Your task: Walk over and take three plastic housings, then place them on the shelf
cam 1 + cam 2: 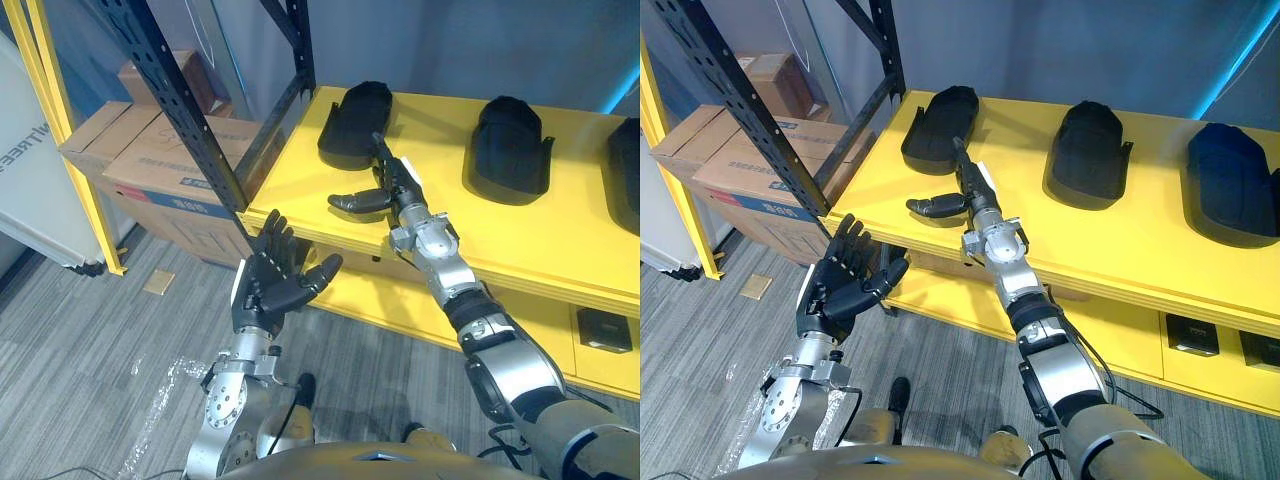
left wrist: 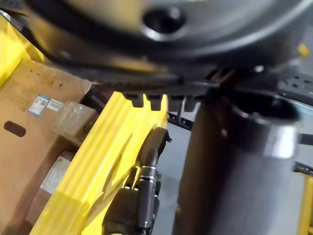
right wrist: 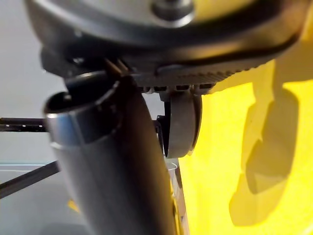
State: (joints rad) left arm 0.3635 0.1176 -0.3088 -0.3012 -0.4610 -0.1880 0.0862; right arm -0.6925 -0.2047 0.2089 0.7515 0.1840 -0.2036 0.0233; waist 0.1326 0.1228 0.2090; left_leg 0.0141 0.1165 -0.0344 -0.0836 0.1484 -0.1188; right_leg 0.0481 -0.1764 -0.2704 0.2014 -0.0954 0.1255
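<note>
Broad yellow shelf board point(image 1: 560, 240) at working height, within arm's reach. On it, three black moulded plastic housings, rounded side up, in a row and well apart: leftmost housing point(image 1: 355, 125), middle housing point(image 1: 510, 150), rightmost housing point(image 1: 625, 170) at the view's edge. Spaced that way probably so that each can be reached without bumping its neighbour.

Right hand point(image 1: 403, 195) stretched low over the board, fingers straight, thumb spread wide to the side, holding nothing. Fingertips at the near edge of the leftmost housing; contact not certain. Reads as either just set down or about to be taken; cannot tell which. Left hand point(image 1: 270, 275) raised below the board's front edge, palm sideways, fingers spread and relaxed, empty, apparently kept clear as a spare.

Board surface smooth, glossy and flat, so housings likely to slide if nudged. Lower yellow shelf point(image 1: 400, 305) beneath, with a small black square part point(image 1: 603, 330). Grey carpet floor point(image 1: 90, 360). Stacked brown cardboard boxes point(image 1: 150, 165) behind a black perforated metal rack upright point(image 1: 175, 90). Yellow post point(image 1: 45, 90) at far left. Small tan scrap point(image 1: 158, 282) on the carpet.
</note>
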